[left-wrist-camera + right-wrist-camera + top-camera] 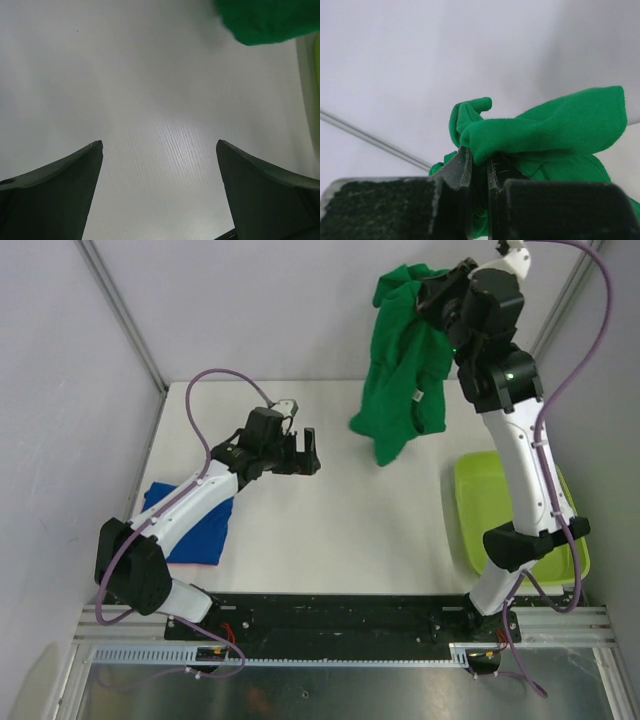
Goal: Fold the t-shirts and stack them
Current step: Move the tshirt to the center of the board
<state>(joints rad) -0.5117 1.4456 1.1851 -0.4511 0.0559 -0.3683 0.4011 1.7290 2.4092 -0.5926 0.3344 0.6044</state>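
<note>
High at the far right, the right gripper (477, 161) is clamped on a bunched edge of the green shirt (400, 380), which hangs toward the table (340, 530). The left gripper (303, 452) hovers spread wide, holding nothing. To do this well, lower the shirt until it drapes flat, then let the left take a free corner. Only the top view shows the blue shirt (200, 535), near left; both it and the right wrist view show the pinch.

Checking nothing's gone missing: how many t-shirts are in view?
2. The green shirt hangs from the right gripper above the table; the blue shirt lies at its left, partly under the left arm.
</note>
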